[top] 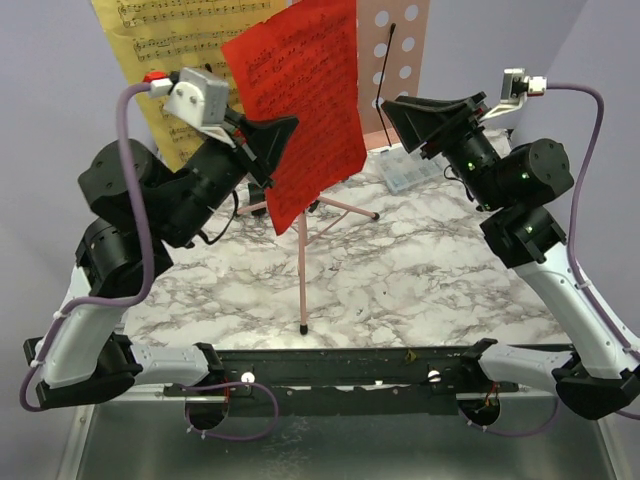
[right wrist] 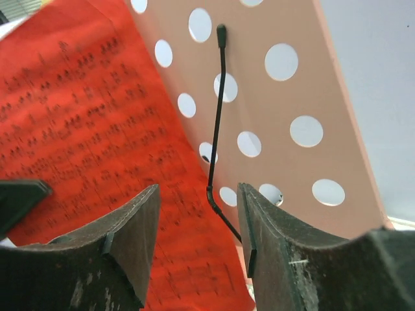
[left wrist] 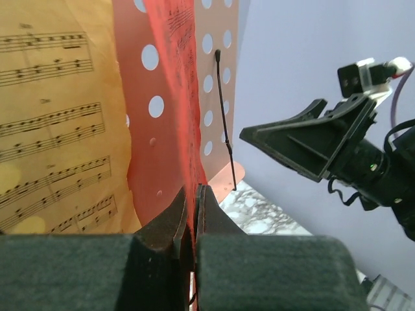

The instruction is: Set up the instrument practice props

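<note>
The pink perforated music stand (top: 405, 40) rises at the back of the marble table on thin tripod legs (top: 302, 270). A yellow sheet-music page (top: 160, 40) leans on its left side. My left gripper (top: 285, 135) is shut on the left edge of a red sheet-music page (top: 300, 100), held up in front of the stand. In the left wrist view the fingertips (left wrist: 194, 191) pinch the red page (left wrist: 175, 78) edge-on, beside the yellow page (left wrist: 52, 129). My right gripper (top: 395, 108) hangs open to the right of the red page (right wrist: 84, 129). Its jaws (right wrist: 198, 194) frame a thin black bent rod (right wrist: 217, 110) in front of the stand plate (right wrist: 266, 103) without touching it.
A clear plastic compartment box (top: 410, 172) lies on the marble table (top: 400, 280) behind the right arm. The two grippers face each other about a hand's width apart, with the right gripper (left wrist: 249, 133) showing in the left wrist view. A lilac wall backs the scene.
</note>
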Controlling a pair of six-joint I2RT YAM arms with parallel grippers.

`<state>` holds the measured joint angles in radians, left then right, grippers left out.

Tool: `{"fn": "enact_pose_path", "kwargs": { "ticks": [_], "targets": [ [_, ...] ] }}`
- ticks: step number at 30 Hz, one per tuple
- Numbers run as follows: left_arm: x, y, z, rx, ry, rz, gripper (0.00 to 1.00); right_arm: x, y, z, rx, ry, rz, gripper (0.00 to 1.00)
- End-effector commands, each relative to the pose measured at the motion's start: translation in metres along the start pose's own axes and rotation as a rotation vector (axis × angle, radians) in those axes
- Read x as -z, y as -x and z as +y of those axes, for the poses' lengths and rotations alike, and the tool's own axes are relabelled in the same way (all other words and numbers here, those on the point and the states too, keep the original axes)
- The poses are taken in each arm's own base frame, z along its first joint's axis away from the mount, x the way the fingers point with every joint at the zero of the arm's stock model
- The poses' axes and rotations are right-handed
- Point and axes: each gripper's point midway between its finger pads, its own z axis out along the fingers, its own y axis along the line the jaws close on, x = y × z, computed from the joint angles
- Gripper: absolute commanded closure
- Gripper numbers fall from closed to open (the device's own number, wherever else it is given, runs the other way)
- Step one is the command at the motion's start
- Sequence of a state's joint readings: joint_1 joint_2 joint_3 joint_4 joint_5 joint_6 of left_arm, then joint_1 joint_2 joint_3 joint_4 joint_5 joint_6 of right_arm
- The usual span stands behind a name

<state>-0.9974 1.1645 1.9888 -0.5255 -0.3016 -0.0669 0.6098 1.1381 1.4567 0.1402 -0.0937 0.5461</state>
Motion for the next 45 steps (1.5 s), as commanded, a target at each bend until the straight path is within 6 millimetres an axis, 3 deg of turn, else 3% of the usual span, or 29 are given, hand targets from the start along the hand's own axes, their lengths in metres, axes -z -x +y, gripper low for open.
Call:
{"fn": "enact_pose_path", "kwargs": {
  "ticks": [1, 12, 17, 23, 30, 34, 37, 40, 41, 45],
  "targets": [
    [-0.005, 0.006, 0.010, -0.060, 0.059, 0.000, 1.00, -0.010, 0.032, 0.008, -0.058, -0.007, -0.114, 0.44],
    [-0.018, 0.019, 0.013, -0.138, 0.087, -0.027, 1.00, -0.036, 0.036, -0.002, -0.068, -0.028, -0.166, 0.53],
    [-0.025, 0.023, 0.013, -0.166, 0.092, -0.035, 1.00, -0.045, 0.033, -0.001, -0.064, -0.012, -0.160, 0.63],
    [-0.033, 0.024, 0.019, -0.243, 0.123, -0.032, 1.00, -0.046, 0.027, 0.002, -0.050, 0.020, -0.150, 0.69],
    [-0.041, 0.025, 0.018, -0.299, 0.126, -0.030, 1.00, -0.040, 0.030, 0.005, -0.016, 0.052, -0.183, 0.90],
    [-0.048, 0.030, 0.020, -0.341, 0.141, -0.039, 1.00, -0.038, 0.031, 0.005, 0.010, 0.063, -0.203, 0.96],
    [-0.050, 0.031, 0.023, -0.369, 0.160, -0.038, 1.00, -0.038, 0.030, 0.004, 0.010, 0.057, -0.201, 0.92],
    [-0.051, 0.030, 0.023, -0.374, 0.162, -0.036, 1.00, -0.040, 0.029, 0.002, 0.013, 0.052, -0.193, 0.68],
    [-0.051, 0.030, 0.023, -0.373, 0.159, -0.036, 1.00, -0.041, 0.026, 0.001, 0.013, 0.049, -0.188, 0.64],
    [-0.054, 0.029, 0.020, -0.378, 0.149, -0.041, 1.00, -0.046, 0.020, 0.000, 0.003, 0.057, -0.173, 0.62]
  ]
}}
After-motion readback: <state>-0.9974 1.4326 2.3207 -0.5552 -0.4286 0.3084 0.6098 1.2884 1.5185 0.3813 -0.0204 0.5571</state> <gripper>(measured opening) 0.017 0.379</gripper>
